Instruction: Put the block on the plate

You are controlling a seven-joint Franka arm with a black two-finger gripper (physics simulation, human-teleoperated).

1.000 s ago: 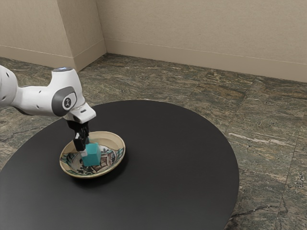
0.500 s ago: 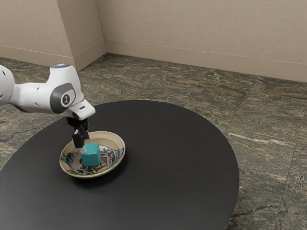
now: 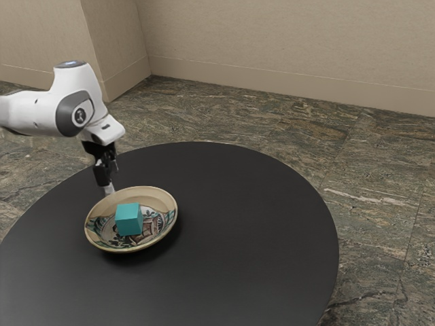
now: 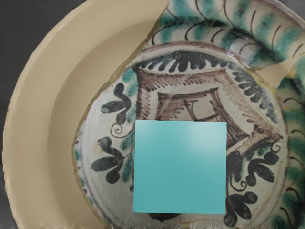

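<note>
My gripper (image 3: pixel 111 183) is open and raised off the block, near the plate's rim on the side toward the arm in the exterior view. The teal block (image 3: pixel 128 219) rests inside the patterned plate (image 3: pixel 161 197), apart from the fingers. Seen from my hand, the block (image 4: pixel 180 166) shows its flat top over the painted middle of the plate (image 4: pixel 40 102). Part of the plate's painted pattern is hidden under the block.
A round black table (image 3: pixel 245 224) carries the plate, which sits toward its left side in the exterior view. Beyond the table's edge lie a stone floor (image 3: pixel 374 197) and a beige wall (image 3: pixel 285 41).
My gripper has let go of the block and moved up and toward the exterior view's left. The block has stayed in the plate, and the plate has kept its place.
</note>
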